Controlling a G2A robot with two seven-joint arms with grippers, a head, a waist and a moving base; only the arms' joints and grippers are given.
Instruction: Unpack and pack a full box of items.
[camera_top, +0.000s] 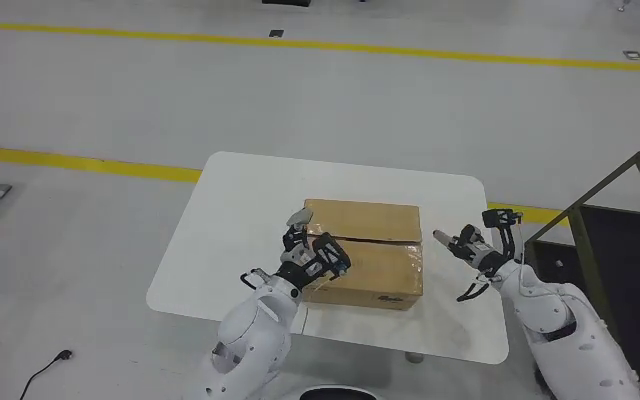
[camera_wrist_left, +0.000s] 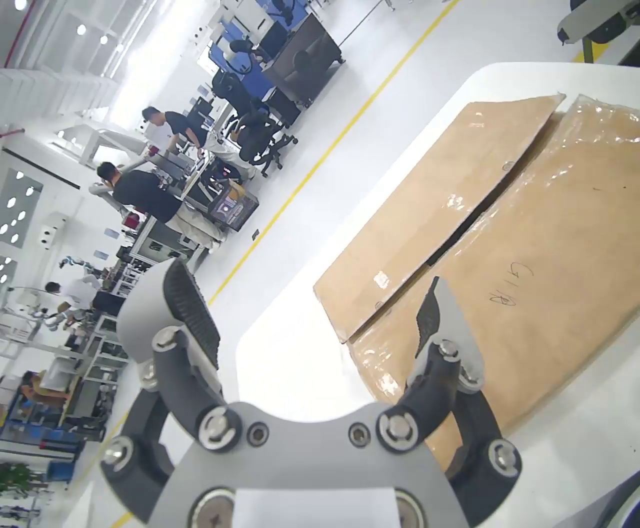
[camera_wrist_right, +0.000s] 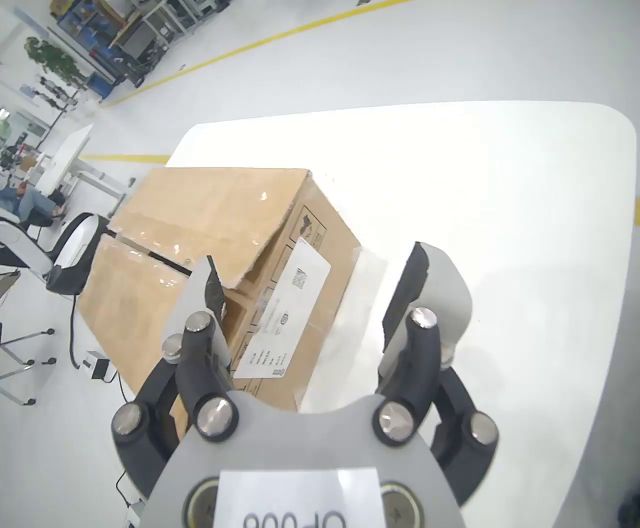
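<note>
Looking down, I see the box (camera_top: 365, 222) shut in the middle of the table (camera_top: 240, 200), its flaps meeting along a thin seam. My left gripper (camera_top: 314, 240) is at its left end, jaws wide, one finger over the top. My right gripper (camera_top: 448, 243) hangs just off the right end, jaws wide and empty.

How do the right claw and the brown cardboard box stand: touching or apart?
Apart. The top view shows bare white table between the right claw and the brown cardboard box.
</note>
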